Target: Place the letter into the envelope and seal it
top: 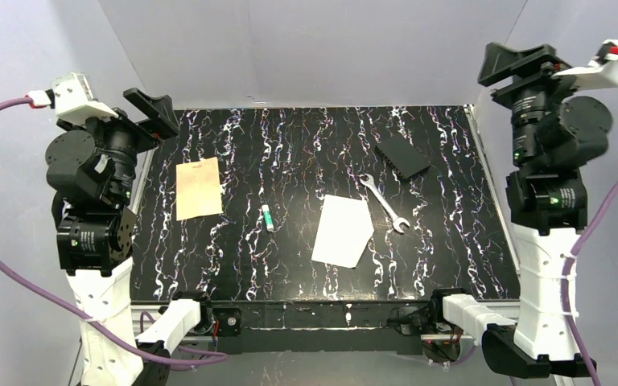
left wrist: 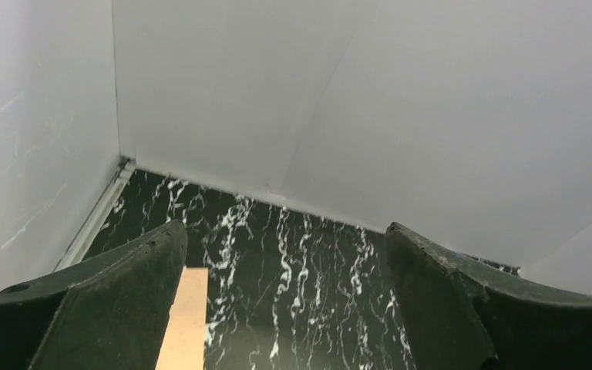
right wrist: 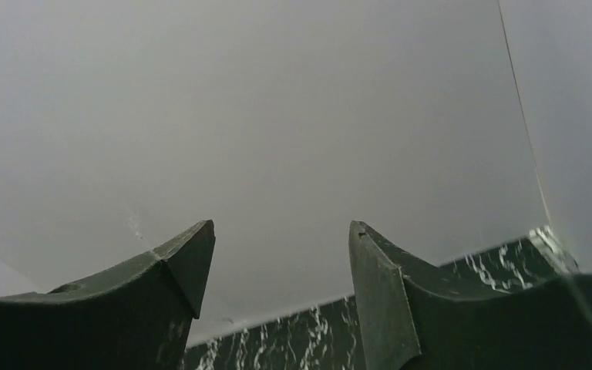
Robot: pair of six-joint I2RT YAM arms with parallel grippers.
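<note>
Paper flat on the counter [top: 290,277], nothing held.
Counter black with white veins. Left gripper [left wrist: 285,239] raised at the left edge, fingers spread wide, nothing between them; right gripper [right wrist: 281,231] raised by the far right corner, fingers likewise apart and empty. Envelope [top: 343,231] white, flat right of centre, slightly skewed, one side pointed. Letter [top: 199,188] tan, flat on the left side, well apart from the envelope — a strip of it showing beside the left finger in the left wrist view. Block [top: 402,156] black, flat, toward the far right. Wrench [top: 385,203] diagonal between block and envelope, touching neither. Tube [top: 267,217] small, white with a green end — alone between letter and envelope.
</note>
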